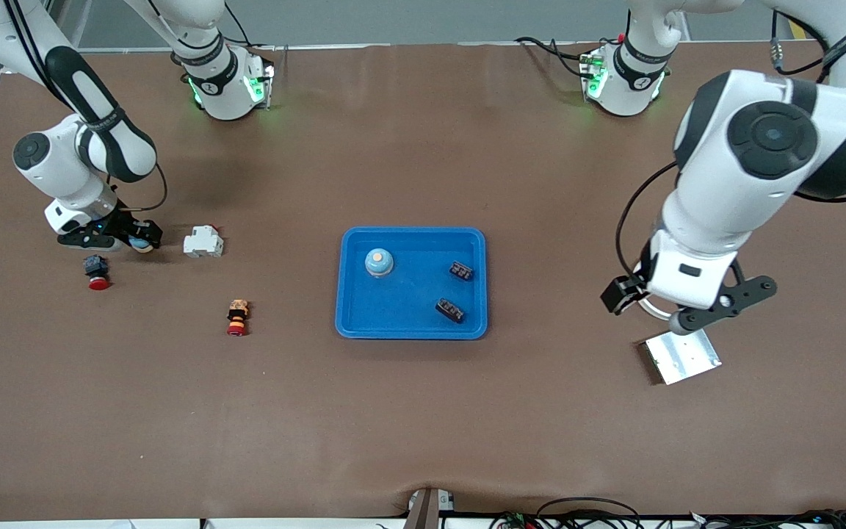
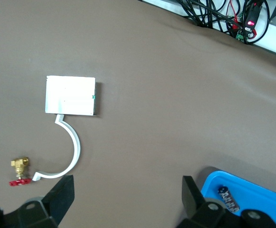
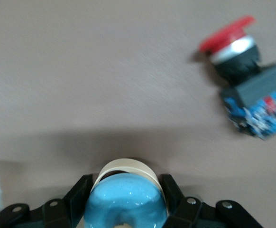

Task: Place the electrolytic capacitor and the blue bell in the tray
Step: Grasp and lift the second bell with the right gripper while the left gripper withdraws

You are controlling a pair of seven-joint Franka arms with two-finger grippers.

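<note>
Right gripper (image 3: 124, 209) is down at the table (image 1: 423, 411) toward the right arm's end, its fingers pinched on a blue bell (image 3: 125, 202) with a pale rim — the wrist view shows the black fingers pressed to both sides of the dome; in the front view the same bell (image 1: 142, 241) peeks out between the fingers, just beside a white block (image 1: 203, 242) and near a red push-button (image 1: 97, 272). Whether the bell has left the table cannot be told.

The blue tray (image 1: 412, 329) sits mid-table and already holds another blue bell-shaped piece (image 1: 379, 261) and two small dark parts (image 1: 460, 270); whether either is the capacitor is too small to tell. A second red-and-orange button (image 1: 237, 317) lies between the white block and the tray, nearer the camera.

Left gripper (image 2: 128, 197) is moving with its fingers spread, hanging over bare table beside a silver plate (image 1: 682, 355), a white curved strip (image 2: 69, 147) and a small brass valve (image 2: 20, 170).

By the look of it the task is partly done — the gripped bell must be lifted, carried over the tray and let go; the capacitor's place remains unsure.
</note>
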